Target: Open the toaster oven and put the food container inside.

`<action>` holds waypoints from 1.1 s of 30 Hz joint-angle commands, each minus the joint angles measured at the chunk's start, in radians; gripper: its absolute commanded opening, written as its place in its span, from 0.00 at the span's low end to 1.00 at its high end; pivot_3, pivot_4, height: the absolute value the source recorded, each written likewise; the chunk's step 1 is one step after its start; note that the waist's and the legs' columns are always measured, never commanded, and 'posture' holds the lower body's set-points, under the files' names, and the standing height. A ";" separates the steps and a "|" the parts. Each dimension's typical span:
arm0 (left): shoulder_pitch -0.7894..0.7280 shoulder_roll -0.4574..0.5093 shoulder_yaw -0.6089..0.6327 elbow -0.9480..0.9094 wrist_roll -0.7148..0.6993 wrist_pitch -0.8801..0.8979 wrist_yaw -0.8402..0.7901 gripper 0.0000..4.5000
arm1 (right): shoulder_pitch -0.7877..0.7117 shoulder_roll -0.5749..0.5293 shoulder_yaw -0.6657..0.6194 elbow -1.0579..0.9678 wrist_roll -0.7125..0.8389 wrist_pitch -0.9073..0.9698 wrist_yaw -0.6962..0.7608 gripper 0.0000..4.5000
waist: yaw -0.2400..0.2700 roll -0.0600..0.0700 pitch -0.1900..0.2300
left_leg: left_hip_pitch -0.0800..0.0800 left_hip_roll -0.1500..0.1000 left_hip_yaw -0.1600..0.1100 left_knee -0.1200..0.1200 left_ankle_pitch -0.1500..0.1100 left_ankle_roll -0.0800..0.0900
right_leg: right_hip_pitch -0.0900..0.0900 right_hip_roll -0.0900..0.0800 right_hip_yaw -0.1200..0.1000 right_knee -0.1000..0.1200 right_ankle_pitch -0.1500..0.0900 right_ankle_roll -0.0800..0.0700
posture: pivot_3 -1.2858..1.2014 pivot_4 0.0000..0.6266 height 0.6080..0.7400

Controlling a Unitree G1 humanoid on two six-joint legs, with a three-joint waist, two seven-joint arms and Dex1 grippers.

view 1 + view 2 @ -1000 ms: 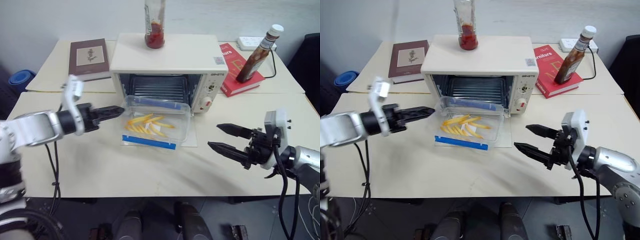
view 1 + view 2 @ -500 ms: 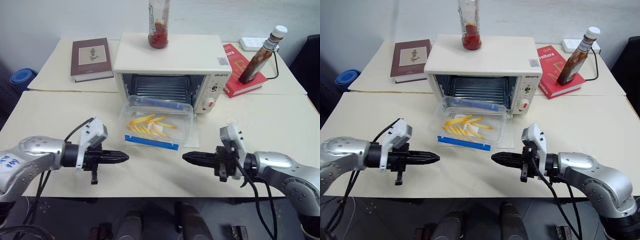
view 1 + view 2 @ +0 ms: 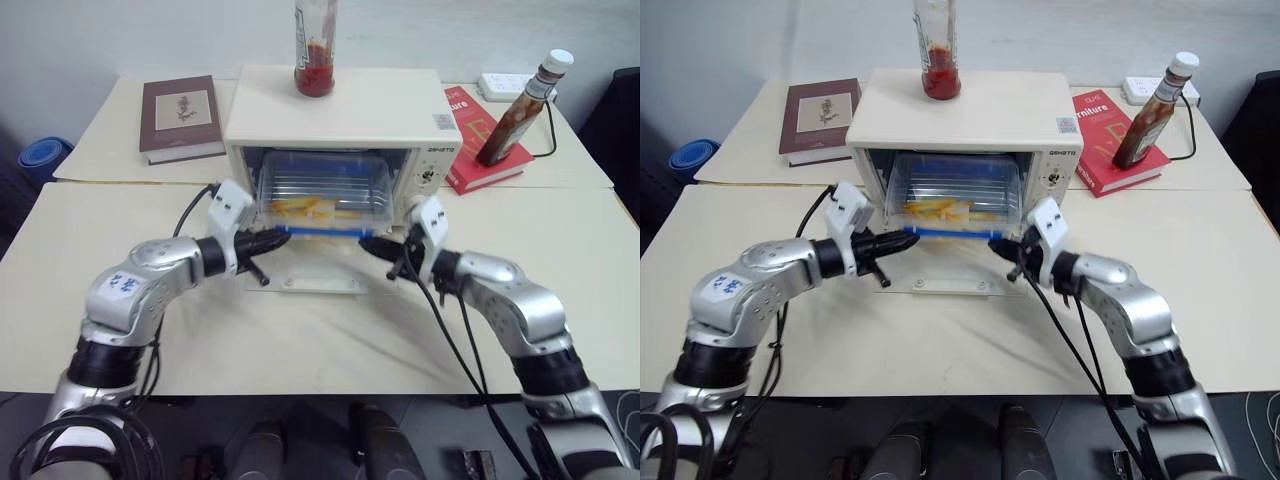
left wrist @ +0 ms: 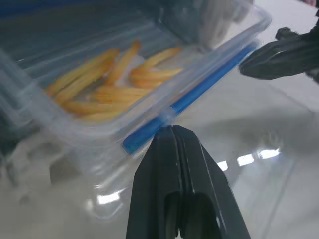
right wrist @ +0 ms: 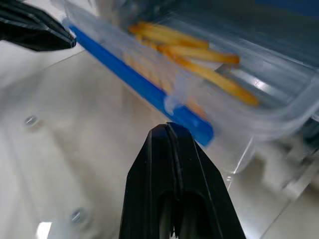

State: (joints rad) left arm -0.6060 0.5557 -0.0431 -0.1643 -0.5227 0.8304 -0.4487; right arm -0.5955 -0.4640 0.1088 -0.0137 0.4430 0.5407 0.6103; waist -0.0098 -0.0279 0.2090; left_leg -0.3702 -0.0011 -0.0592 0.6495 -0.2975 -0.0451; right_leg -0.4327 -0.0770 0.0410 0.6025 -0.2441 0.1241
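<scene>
The cream toaster oven stands at the table's middle with its glass door folded down flat. The clear food container, yellow food pieces inside, sits in the oven's mouth, its near blue strip at the opening's front. My left gripper is shut, its tip at the strip's left end. My right gripper is shut too, with its tip at the strip's right end. Neither holds anything.
A jar of red sauce stands on the oven's top. A brown book lies back left. At the back right a red book carries a dark sauce bottle, with a power strip behind.
Both grippers shut, swung in low and moved forward against the container's near edge. The container slid from the open door into the oven's mouth.
</scene>
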 commanded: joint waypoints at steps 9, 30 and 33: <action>-0.134 -0.104 0.040 0.147 0.119 -0.048 0.065 0.00 | -0.107 0.068 -0.111 0.044 0.010 0.012 -0.026 0.00 | -0.001 0.000 0.000 | -0.001 0.000 0.001 0.000 0.001 -0.002 | -0.002 0.000 0.001 0.003 0.000 0.000 | 0.52 0.24 1.00; 0.040 0.703 0.238 -0.122 -0.152 -0.089 -0.850 1.00 | 0.537 -0.166 -0.092 -0.403 0.100 0.138 0.088 0.00 | -0.021 -0.001 0.000 | 0.003 0.002 0.005 -0.001 0.000 0.006 | 0.004 0.002 0.003 -0.009 -0.009 -0.021 | 0.52 0.24 1.00; 0.022 0.703 0.237 -0.115 -0.156 -0.094 -0.855 1.00 | 0.467 -0.081 -0.074 -0.300 0.049 0.084 0.042 0.00 | -0.022 -0.001 0.001 | 0.001 0.002 0.006 -0.001 0.000 0.006 | 0.000 0.002 0.004 -0.004 -0.005 -0.014 | 0.52 0.24 1.00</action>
State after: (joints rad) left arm -0.5621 1.2452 0.1818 -0.2836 -0.6811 0.7513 -1.2978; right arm -0.1049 -0.5569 0.0431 -0.3355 0.5207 0.6709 0.6775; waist -0.0318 -0.0285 0.2097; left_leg -0.3697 0.0005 -0.0531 0.6489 -0.2976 -0.0389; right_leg -0.4331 -0.0749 0.0452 0.6005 -0.2435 0.1208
